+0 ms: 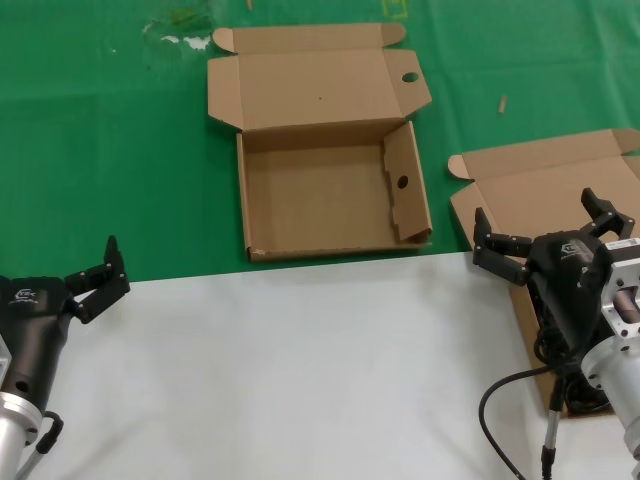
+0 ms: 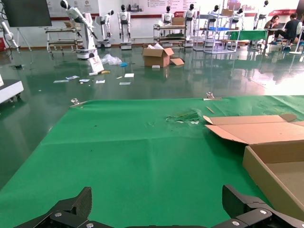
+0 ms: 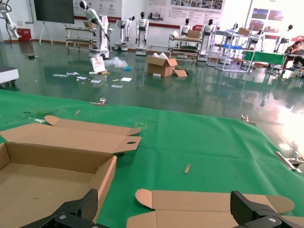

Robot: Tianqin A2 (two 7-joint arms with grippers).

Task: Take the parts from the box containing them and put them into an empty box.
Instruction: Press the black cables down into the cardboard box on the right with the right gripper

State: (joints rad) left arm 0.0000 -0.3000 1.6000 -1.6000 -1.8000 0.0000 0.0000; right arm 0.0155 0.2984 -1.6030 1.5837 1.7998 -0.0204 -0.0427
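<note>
The empty box lies open on the green mat at the middle, its lid folded back, with a round hole in the lid flap and one in the side wall. It also shows in the left wrist view and the right wrist view. The box containing the parts is at the right, seen only partly; its lid shows in the right wrist view. My right gripper hovers open over it and hides its inside. A dark shape under the arm may be the parts. My left gripper is open and empty at the near left.
A white sheet covers the table's near half, with the green mat behind it. A small wood chip lies on the mat at the back right. My right arm's black cable hangs by the box.
</note>
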